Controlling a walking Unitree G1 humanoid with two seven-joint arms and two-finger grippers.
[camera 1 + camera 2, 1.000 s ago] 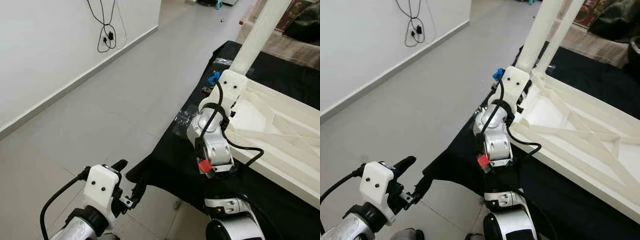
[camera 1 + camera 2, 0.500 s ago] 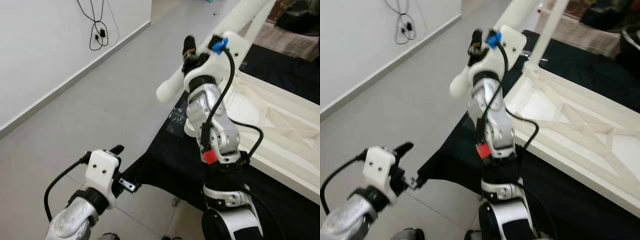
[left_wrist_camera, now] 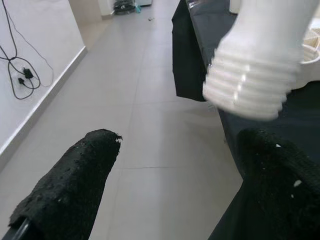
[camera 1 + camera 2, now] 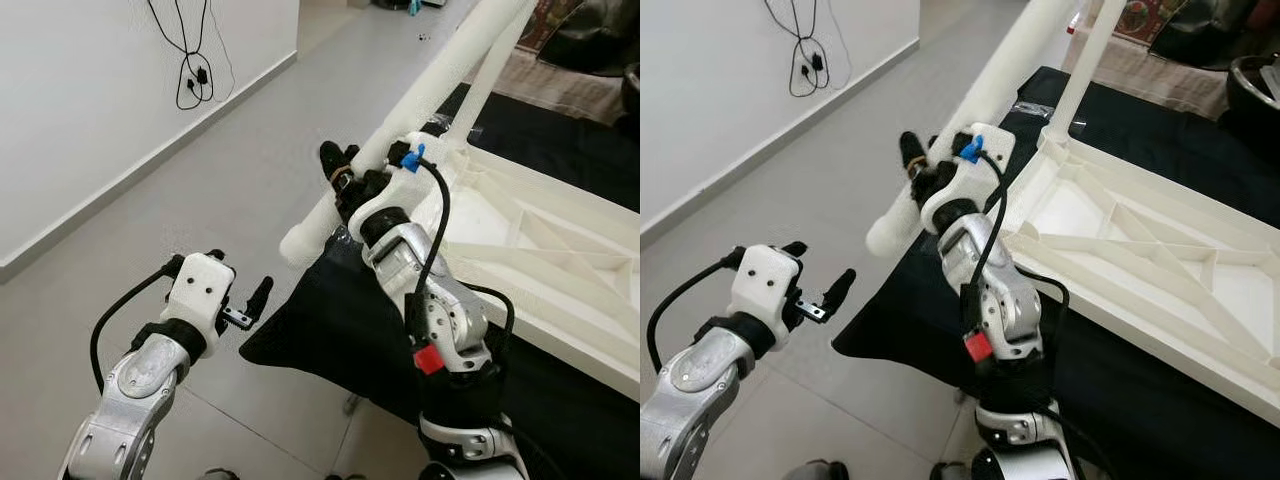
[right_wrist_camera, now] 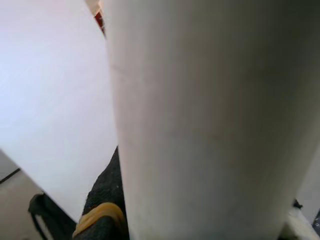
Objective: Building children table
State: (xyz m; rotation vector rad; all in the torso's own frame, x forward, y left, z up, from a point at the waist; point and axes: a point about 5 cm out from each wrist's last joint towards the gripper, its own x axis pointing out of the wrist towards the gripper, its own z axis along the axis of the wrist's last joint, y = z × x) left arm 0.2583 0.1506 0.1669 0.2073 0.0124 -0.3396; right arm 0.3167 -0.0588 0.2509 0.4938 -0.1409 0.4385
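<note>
right gripper (image 4: 345, 180) clamps table leg (image 4: 400, 125)

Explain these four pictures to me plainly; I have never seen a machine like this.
This is a humanoid robot assembling a child's table. Two pictures come from cameras in its head, looking down past its silver arms; the other two come from a camera on each wrist. The right gripper is shut on a loose white table leg, lifted and tilted, with its ribbed end toward the left gripper, which hangs open over the tiled floor. The white tabletop lies upside down on a black cloth, with another leg standing on its corner.
</note>
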